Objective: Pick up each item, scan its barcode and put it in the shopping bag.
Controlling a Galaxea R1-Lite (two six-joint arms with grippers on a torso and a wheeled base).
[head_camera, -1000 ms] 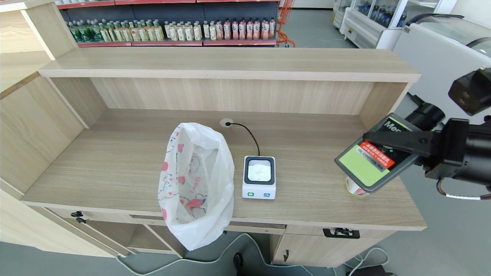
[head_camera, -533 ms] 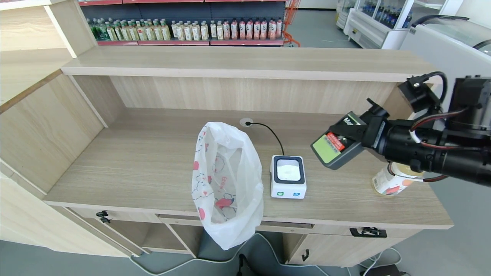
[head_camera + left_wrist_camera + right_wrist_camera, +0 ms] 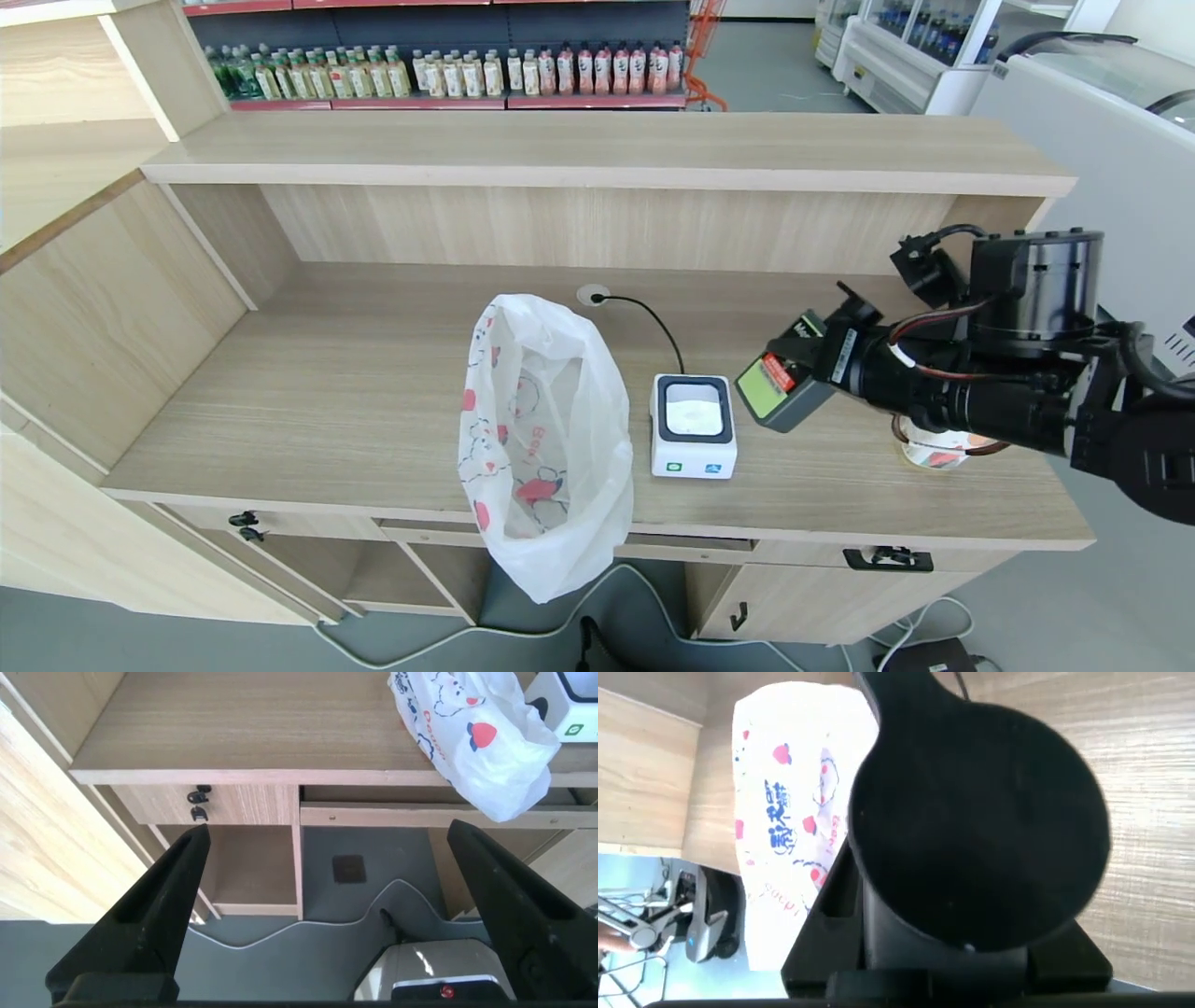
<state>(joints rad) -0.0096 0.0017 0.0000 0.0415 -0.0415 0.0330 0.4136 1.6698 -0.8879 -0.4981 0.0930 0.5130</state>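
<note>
- Fingers [image 3: 154, 915] of the left pincer [image 3: 329, 833] stand spread wide and hold nothing, low in front of the near-left edge of the desk [image 3: 327, 392].
- Bare wood covers the left half of the desk. A side wall on the left and a raised back wall on the far side close it in, and the near edge is open.
- The shopping bag [image 3: 546, 439], white with red print, stands open-mouthed at the middle, its lower part drooping over the near edge.
- The scanner [image 3: 693, 425] sits just right of the bag with its window facing up. Its cable [image 3: 653, 327] runs to a hole on the far side.
- The box [image 3: 780, 390], dark with a green and red label, is held clear of the desk, just right of the scanner. The right pincer [image 3: 810, 369] is clamped on it.
- The step in hand looks like the scan: the box is lifted and near the window but not over it.
- The next move likely calls for a short carry left and a tilt that turns the barcode face to the window. Where the barcode lies cannot be told.
- Beyond the scanner the bag's mouth has open air above it, though its soft rim may fold if brushed.
- A cup [image 3: 929, 450] stands near the right edge, partly hidden under the right arm. A low sweep could knock it.
</note>
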